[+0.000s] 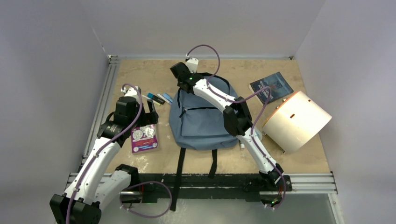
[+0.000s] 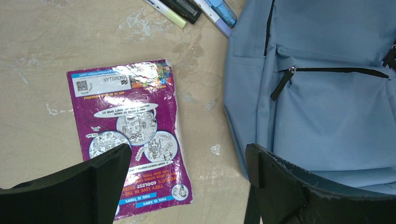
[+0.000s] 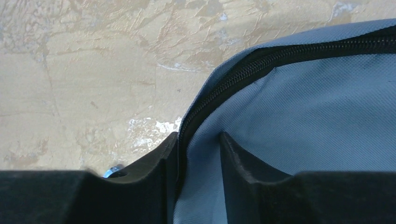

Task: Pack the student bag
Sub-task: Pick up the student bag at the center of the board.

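Student bag: the student bag (image 1: pixel 201 122) is laid flat on the middle of the counter (image 1: pixel 140 74), front pocket up, top end far and bottom end near.
Straps: two black straps (image 1: pixel 180 172) are trailed from the bag's near end over the counter's near edge.
Right end effector: the right end effector (image 3: pixel 198 140) is placed at the far left corner of the bag's top. Its fingers (image 3: pixel 156 161) are drawn close together on either side of the black zipper (image 3: pixel 243 65), and a fold of blue fabric lies between them.
Left end effector: the left end effector (image 2: pixel 187 151) is held above the counter, left of the bag, with its jaws spread wide. Nothing is gripped; the right edge of the purple booklet and the left edge of the bag are seen below it.
Purple booklet: a purple booklet (image 2: pixel 135 135) with cartoon circles on its cover is laid flat just left of the bag, not touching it.
Pens: a few pens (image 2: pixel 196 9) are grouped beyond the booklet, against the bag's far left side.
Dark book: a dark book (image 1: pixel 271 87) is set on the far right of the counter, apart from the bag.
Beige box: a bulky beige box (image 1: pixel 296 121) is set right of the bag, nearer than the dark book, behind the right arm.
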